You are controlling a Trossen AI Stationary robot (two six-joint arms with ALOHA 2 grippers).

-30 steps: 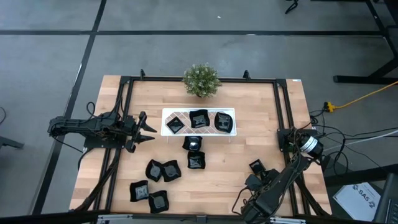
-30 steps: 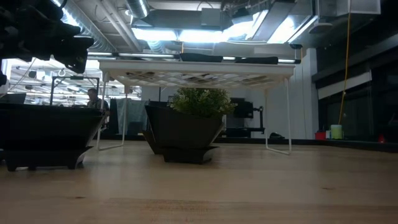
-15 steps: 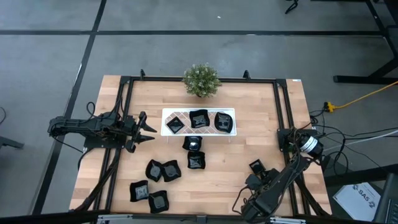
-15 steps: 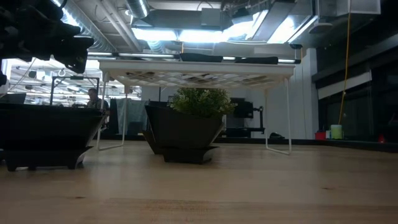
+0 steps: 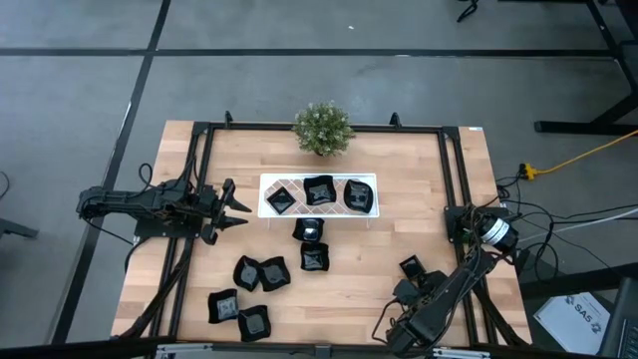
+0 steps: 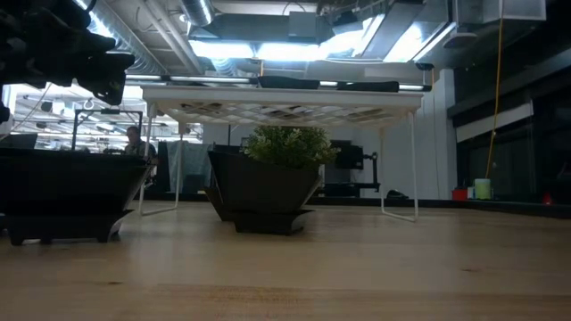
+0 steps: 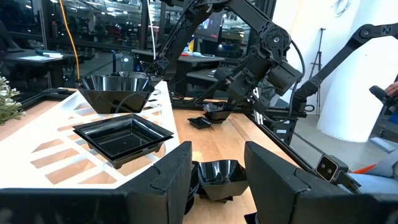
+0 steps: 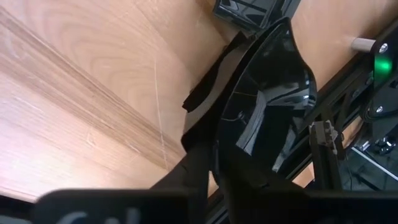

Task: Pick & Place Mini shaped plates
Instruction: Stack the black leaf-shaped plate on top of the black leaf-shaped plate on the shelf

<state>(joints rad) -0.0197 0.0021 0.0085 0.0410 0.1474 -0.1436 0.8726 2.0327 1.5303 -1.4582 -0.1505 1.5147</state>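
Here we see the right tool (image 8: 214, 158) low at the worktop's (image 5: 379, 269) near right corner, clenched on the rim of a mini plate (image 8: 267, 93), another plate (image 8: 244, 11) just beyond. Left tool (image 5: 242, 207) waits released, beside the white tray (image 5: 267, 181) w/ three plates (image 5: 318, 190); more lie scattered on the wood (image 5: 249, 289).

left gripper (image 5: 242, 207) spread, right gripper (image 5: 417, 283) clamped
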